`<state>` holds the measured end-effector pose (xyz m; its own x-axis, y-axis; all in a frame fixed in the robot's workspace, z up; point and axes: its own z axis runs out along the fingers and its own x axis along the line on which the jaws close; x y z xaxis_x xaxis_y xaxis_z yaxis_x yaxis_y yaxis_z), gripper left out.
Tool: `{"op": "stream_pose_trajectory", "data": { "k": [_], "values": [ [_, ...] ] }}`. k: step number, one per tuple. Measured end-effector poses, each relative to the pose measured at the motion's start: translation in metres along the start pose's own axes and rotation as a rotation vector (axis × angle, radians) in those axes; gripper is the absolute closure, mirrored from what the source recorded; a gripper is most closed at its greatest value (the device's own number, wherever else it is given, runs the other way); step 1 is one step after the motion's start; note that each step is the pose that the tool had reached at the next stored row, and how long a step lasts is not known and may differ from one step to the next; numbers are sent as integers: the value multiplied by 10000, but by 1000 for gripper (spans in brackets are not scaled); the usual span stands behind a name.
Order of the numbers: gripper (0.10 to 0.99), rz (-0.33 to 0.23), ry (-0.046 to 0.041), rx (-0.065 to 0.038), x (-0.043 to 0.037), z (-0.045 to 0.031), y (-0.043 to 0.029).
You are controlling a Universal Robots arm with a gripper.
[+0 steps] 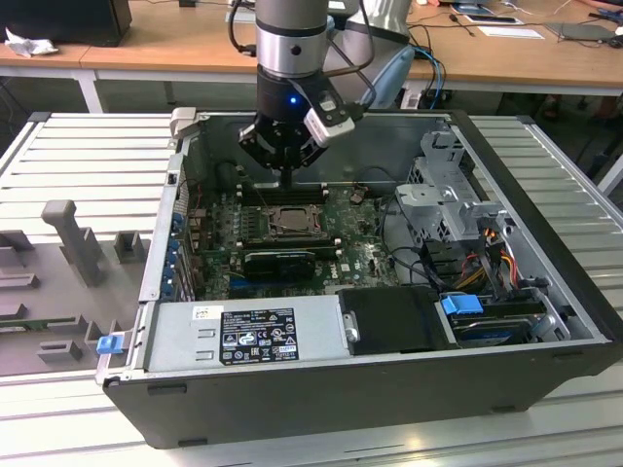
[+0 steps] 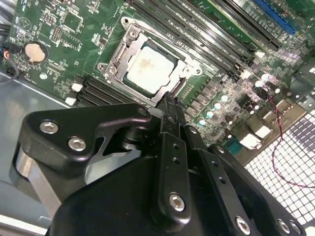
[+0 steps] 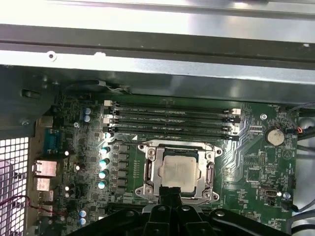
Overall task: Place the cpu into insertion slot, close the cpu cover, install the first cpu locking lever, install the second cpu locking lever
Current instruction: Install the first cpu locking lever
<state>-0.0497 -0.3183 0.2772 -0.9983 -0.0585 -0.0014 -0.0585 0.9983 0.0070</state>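
Open desktop computer case [image 1: 292,389] lying on its side on a slatted metal table [image 1: 78,156], with one robot arm [image 1: 289,39] reaching straight down into it. The jaws are pressed together with nothing between them, and their fingertips [image 2: 170,113] form a single narrow dark point.

Directly below and just ahead of that point is the insertion slot [image 2: 110,69], a square socket with a silver metal rim on the green motherboard [image 1: 360,248]. The cpu [image 3: 179,169], a pale beige-silver square, lies flat inside the slot. The cpu cover [image 3: 152,167], a silver frame with a window in the middle, lies down over its edges, so the chip shows through the window. By this evidence the first two steps look done.

The jaw tips hang in the air several centimetres above the socket, touching nothing. Clenching the jaws into one thin tip probably suits pushing on a small part beside the socket rather than grasping anything. Whether either locking lever is latched cannot be told.

Past the socket, on the side away from the jaws, run long black memory slots [image 3: 172,118]. A round silver coin battery [image 3: 274,136] sits off to one side, well apart from the jaws.
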Motion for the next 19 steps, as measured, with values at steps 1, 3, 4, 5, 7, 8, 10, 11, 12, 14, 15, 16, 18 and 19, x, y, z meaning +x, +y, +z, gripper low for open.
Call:
{"op": "stream_pose_trajectory", "data": {
  "k": [1, 3, 4, 5, 7, 8, 10, 11, 12, 14, 15, 16, 18, 19],
  "values": [
    [980, -1, -40, 2, 12, 1, 1],
    [980, -2, -116, 6, 33, 3, 2],
    [980, -1, -148, 8, 38, 4, 2],
    [980, -6, -198, 10, 41, 7, 3],
    [980, -83, -221, 12, 40, 10, 2],
    [980, -151, -226, 11, 41, 12, 2],
    [980, -510, -229, 6, 41, 18, 2],
    [980, -677, -228, 4, 41, 20, 2],
    [980, -835, -226, 3, 41, 22, 2],
    [980, -1040, -225, 0, 48, 24, 2],
    [980, -1043, -258, 2, 99, 25, 6],
    [980, -1043, -307, 9, 185, 27, 11],
    [980, -1030, -362, 13, 303, 35, 20],
    [980, -960, -364, 14, 309, 39, 22]
  ]
}}
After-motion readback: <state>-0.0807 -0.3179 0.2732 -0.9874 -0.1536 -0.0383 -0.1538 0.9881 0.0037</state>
